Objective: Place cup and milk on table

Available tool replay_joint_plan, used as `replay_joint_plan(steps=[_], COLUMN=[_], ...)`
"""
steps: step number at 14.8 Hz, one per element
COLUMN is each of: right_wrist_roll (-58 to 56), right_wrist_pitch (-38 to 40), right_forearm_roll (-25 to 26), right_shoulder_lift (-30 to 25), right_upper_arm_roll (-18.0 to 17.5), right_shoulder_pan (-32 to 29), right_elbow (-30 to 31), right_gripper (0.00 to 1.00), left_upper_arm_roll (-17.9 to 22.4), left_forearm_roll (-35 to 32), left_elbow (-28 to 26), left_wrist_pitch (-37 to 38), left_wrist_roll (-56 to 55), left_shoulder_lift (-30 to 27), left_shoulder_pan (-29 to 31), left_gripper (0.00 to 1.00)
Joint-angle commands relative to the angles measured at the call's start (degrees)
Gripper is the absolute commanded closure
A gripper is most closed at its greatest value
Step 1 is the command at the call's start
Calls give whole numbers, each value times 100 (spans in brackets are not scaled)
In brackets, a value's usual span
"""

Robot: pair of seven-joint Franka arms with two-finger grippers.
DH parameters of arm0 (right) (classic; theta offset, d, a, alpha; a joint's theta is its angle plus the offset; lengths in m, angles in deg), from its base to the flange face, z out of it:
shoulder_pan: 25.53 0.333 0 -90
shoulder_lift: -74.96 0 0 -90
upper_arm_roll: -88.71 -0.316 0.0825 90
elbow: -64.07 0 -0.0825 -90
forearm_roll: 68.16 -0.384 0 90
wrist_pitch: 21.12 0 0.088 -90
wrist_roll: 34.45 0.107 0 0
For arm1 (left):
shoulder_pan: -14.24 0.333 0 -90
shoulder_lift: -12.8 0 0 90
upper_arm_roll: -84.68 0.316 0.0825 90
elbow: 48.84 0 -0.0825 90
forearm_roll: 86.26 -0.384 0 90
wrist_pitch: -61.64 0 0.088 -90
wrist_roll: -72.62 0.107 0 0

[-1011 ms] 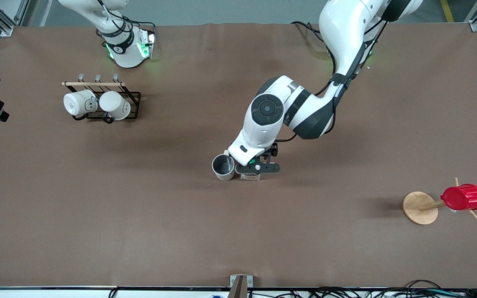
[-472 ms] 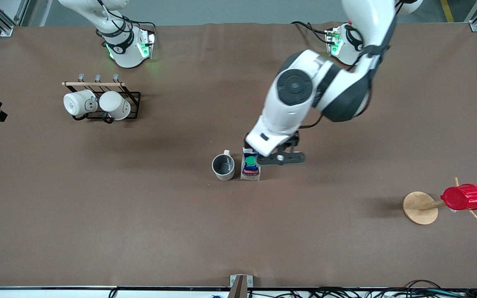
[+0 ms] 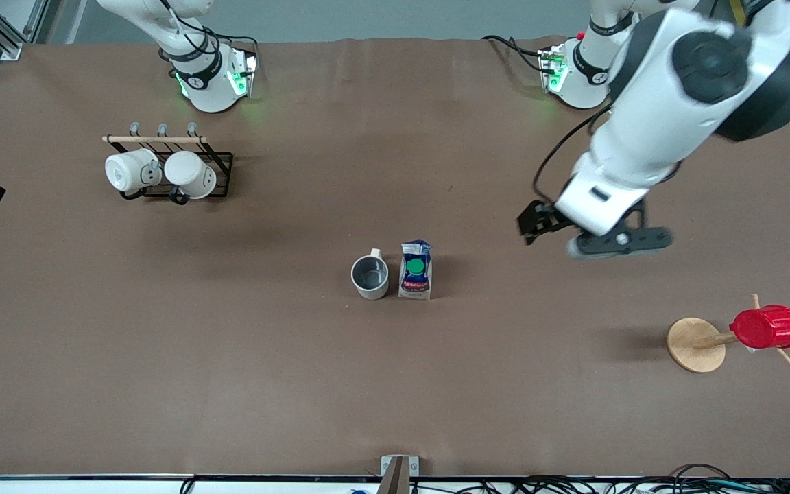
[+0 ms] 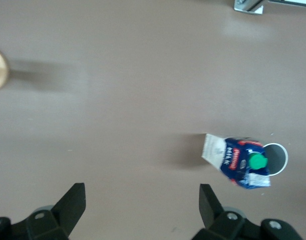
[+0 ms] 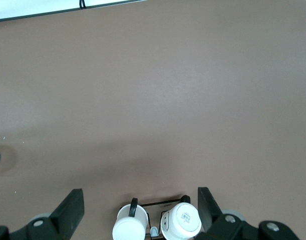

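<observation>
Cup [image 3: 370, 276] and milk [image 3: 415, 269] both stand upright mid-table [image 3: 395, 384], just beside each other, so placing looks done. My left gripper [image 4: 141, 202] hangs spread and empty toward my end; my right gripper [image 5: 140, 206], spread too, waits over the mug rack [image 5: 158, 223].

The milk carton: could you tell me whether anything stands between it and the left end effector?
Nothing visible does. The milk stands on the table beside the cup, and only bare surface lies between it and the open left end effector.
</observation>
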Motion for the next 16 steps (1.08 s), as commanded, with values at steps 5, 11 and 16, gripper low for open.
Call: replay_joint_plan(steps=[5, 11, 16], right_wrist_roll=[-38, -38, -38], right_wrist_pitch=[-42, -68, -103], right_forearm_roll=[-120, -129, -129], right_shoulder_lift=[-35, -35, -26], right_upper_arm_roll=[-52, -52, -52], right_shoulder_pan=[-127, -153, -162], right_elbow=[5, 5, 5], right_gripper=[0, 0, 0], left_upper_arm_roll=[-39, -135, -171], left_forearm_roll=[67, 58, 67], left_elbow=[-706, -1418, -1332], left_wrist_pitch=[507, 534, 613], left_wrist_roll=[1677, 2285, 2356], left_shoulder_lift=[-973, -1756, -1625], left_shoulder_pan=[1094, 1543, 1526], left_gripper=[0, 0, 0])
